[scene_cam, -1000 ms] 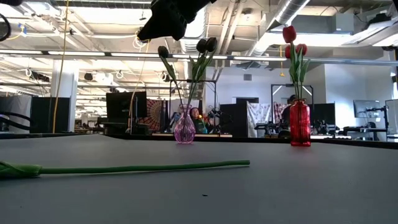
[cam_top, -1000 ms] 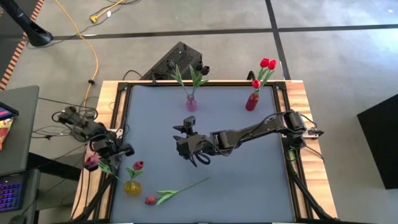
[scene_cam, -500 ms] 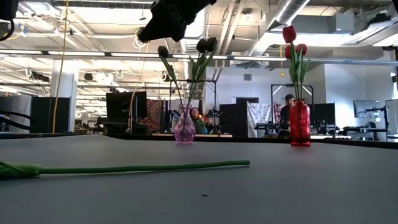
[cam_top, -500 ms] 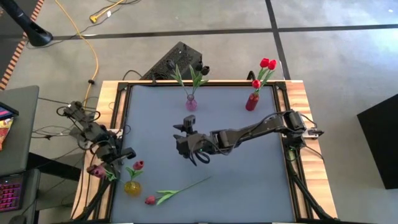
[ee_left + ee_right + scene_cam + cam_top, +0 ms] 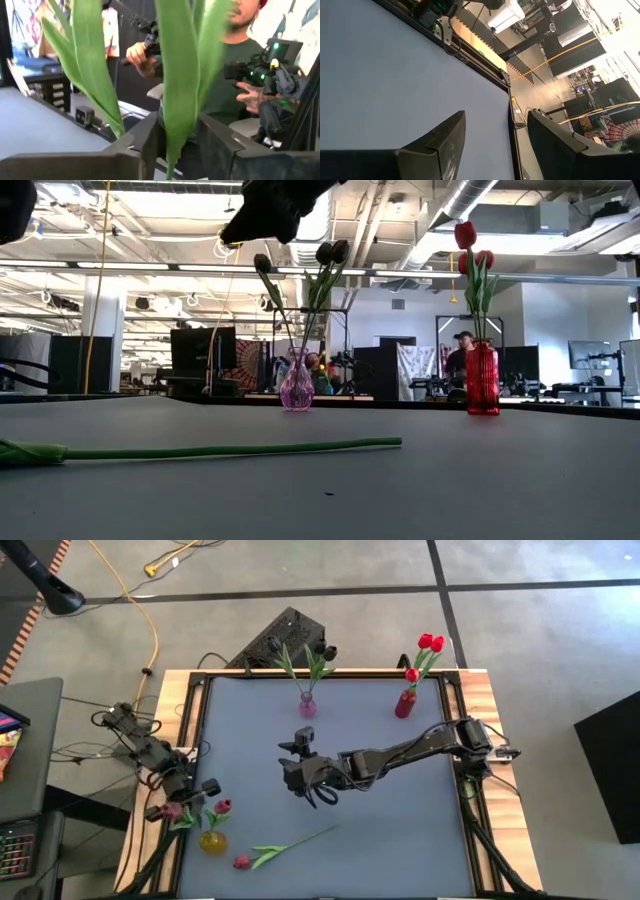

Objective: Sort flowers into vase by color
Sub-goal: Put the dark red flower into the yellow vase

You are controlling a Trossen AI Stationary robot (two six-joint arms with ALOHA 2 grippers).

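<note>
Left gripper point(image 5: 178, 802) first: in the left wrist view its jaws are parted, and a green tulip stem point(image 5: 175, 125) stands in the gap. It sits close against one finger point(image 5: 150, 142) and has daylight on the other side, so it doesn't look pinched. From above, that crimson-pink tulip head point(image 5: 172, 810) is right at the gripper, by the left edge of the tabletop point(image 5: 400, 840). It's just beside the yellow vase point(image 5: 212, 841), not in it. The vase already has one pink tulip point(image 5: 222, 805) in it.

Right gripper point(image 5: 322, 795) hangs over the middle of the tabletop with its jaws partly open and nothing between them. Its wrist view shows bare grey surface, the table's edge and the room past the fingers point(image 5: 440, 145).

One more pink tulip point(image 5: 285, 845) lies flat near the front edge, just right of the yellow vase. Its long stem point(image 5: 230, 448) stretches across the low view.

At the back, the small purple vase point(image 5: 307, 706) holds the dark tulips point(image 5: 328, 652). The red vase point(image 5: 404, 703) to its right holds the red tulips point(image 5: 430, 641). Those two vases stand well apart from each other.

Beyond the table, the left wrist view catches a person in a green shirt point(image 5: 235, 75).
</note>
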